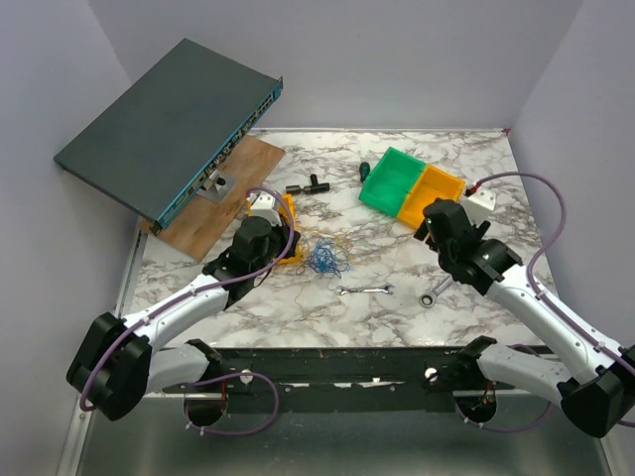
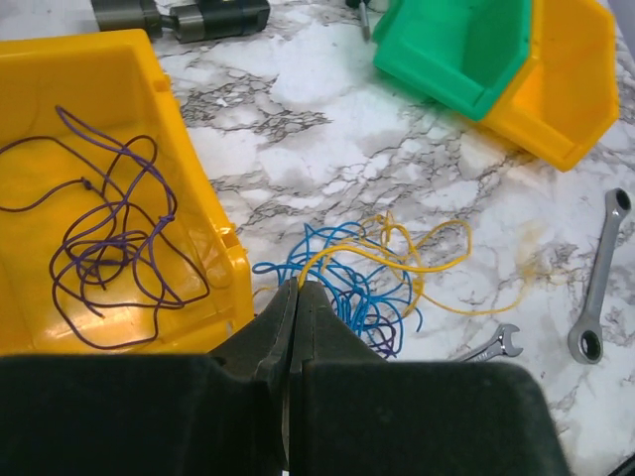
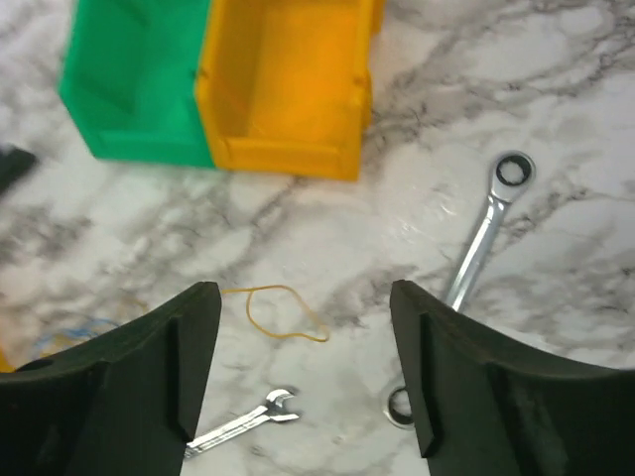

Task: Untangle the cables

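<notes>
The cables point(image 2: 362, 273) lie on the marble table point(image 1: 298, 307) just beside the yellow bin point(image 2: 213, 213), a loose knot of hair-thin blue loops with 1 orange-yellow strand point(image 2: 437, 263) threaded through and trailing right; 1 purple wire point(image 2: 109, 238) lies coiled inside that bin, presumably sorted out by colour. The left gripper point(image 2: 296, 297) hangs over the yellow bin, left of the knot, fingers pressed together, probably to pinch a strand, though I cannot tell whether any is caught. The right gripper point(image 3: 303, 297), fingers wide apart, hovers above the yellow tail, seemingly having just let it go.
</notes>
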Tool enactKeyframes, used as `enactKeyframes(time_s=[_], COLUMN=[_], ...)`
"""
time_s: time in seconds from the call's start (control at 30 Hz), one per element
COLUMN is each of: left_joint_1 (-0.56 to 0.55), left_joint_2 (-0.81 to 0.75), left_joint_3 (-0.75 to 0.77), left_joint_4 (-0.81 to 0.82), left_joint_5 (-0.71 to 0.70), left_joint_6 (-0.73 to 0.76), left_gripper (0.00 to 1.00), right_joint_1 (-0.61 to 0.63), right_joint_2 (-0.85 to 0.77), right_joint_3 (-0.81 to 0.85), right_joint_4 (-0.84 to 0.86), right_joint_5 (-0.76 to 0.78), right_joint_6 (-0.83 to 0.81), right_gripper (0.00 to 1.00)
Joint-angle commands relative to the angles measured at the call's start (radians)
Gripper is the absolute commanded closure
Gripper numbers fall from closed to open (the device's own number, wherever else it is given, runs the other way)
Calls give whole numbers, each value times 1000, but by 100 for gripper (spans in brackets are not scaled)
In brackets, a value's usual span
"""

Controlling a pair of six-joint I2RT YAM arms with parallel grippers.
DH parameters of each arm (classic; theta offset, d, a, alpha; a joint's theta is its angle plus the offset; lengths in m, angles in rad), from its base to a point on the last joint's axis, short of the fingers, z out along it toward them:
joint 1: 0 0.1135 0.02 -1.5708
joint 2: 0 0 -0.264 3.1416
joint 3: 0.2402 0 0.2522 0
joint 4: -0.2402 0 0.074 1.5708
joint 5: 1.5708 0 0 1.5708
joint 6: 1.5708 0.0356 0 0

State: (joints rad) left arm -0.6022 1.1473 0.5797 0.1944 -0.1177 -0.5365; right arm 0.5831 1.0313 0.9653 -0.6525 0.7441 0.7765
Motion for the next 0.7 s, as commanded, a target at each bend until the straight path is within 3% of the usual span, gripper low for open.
enactKeyframes(time_s=[0.0, 0.23, 0.33, 0.4, 0.5, 0.67], left_joint_1=[2, -4, -5, -5, -5, -5], left_joint_2=[-20, -24, -20, -18, -17, -23], left_joint_3=[-16, -20, -20, -17, -18, -21], left_joint_4=[99, 109, 109, 108, 107, 109], left_joint_5=[82, 87, 87, 85, 78, 73], left_joint_6=[28, 45, 49, 49, 50, 53], left_gripper=[100, 100, 100, 100, 100, 100], right_joint_1=[-2, -2, 3, 9, 9, 47], right_joint_2=[-61, 67, 170, 222, 313, 284], right_joint_3=[-99, -177, -168, -164, -117, -204], right_joint_4=[7, 302, 373, 402, 384, 474], right_joint_5=[-125, -632, -776, -784, -726, -691], right_joint_6=[56, -246, -321, -350, -274, 165], right_gripper=[15, 14, 15, 14, 12, 8])
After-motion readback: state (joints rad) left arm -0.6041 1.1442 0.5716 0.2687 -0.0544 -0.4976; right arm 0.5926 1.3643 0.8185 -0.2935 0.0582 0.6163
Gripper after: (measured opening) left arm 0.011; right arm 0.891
